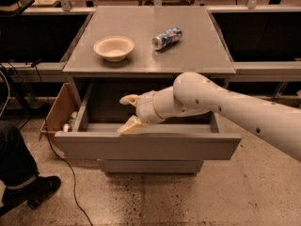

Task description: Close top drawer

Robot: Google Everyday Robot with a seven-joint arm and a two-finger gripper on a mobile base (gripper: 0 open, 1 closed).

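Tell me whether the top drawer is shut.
No, the top drawer stands pulled out, with the gripper at its front edge.

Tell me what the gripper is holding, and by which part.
Nothing is held. The gripper is open above the pulled-out top drawer, its lower finger at the front's top edge, nothing between the fingers.

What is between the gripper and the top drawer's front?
Nothing. In the camera view the open gripper sits over the pulled-out top drawer, its lower finger right at the front's upper edge.
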